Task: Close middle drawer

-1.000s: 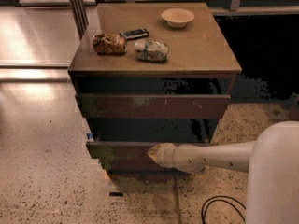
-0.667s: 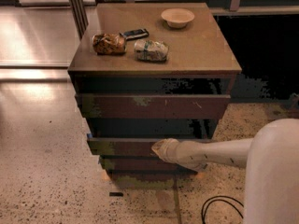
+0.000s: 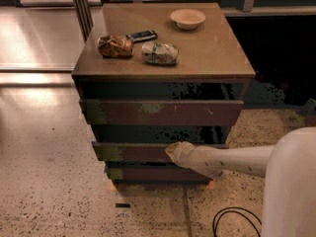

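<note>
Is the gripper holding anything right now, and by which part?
It cannot be told. The gripper is at the front face of the middle drawer, near its centre.

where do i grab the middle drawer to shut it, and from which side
The middle drawer has a plain slab front with no handle, so only its top edge offers a lip, from above. For closing, pressing the flat face near mid-width from the front looks better; the gripper is at that face now.
</note>
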Action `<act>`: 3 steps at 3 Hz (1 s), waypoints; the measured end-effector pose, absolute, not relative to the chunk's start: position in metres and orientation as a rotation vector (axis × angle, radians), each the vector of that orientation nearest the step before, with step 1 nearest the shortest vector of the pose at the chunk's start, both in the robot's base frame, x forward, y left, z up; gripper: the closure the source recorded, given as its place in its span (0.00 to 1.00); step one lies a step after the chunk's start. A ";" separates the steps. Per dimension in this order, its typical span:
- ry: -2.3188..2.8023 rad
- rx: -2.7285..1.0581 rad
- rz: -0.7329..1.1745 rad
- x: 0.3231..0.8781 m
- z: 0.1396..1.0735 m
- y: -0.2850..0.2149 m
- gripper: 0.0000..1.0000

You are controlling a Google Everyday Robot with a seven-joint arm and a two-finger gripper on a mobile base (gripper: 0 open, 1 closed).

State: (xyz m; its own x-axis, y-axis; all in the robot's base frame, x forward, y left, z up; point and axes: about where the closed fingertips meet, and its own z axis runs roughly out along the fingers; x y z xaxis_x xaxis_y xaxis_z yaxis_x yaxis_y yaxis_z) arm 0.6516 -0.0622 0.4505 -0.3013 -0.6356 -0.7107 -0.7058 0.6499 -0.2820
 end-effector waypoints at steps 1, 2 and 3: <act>2.034 -1.064 0.103 0.650 0.439 -0.058 1.00; 2.050 -1.067 0.098 0.662 0.425 -0.057 1.00; 2.024 -1.019 0.073 0.683 0.430 -0.062 1.00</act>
State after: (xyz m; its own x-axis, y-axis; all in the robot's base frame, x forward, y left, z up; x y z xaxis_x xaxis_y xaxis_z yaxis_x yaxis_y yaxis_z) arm 0.6828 -0.0617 0.4303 -0.3103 -0.6337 -0.7086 -0.6831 0.6670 -0.2973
